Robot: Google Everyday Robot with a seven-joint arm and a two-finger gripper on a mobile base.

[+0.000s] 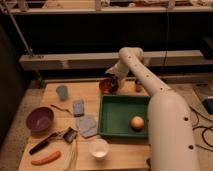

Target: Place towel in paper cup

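While the paper cup [98, 148] stands at the bench's [125, 152] front edge, the towel [86, 125] lies rumpled just behind it, mid-bench. Judged light and limp; pinch a raised fold. Pincer [111, 81] hovers at the far edge; its state cannot be told.

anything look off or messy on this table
Nothing looks spilled or broken. The towel lies rumpled beside the green tray, apart from the upright paper cup. The gripper is by a red bowl at the table's far side.
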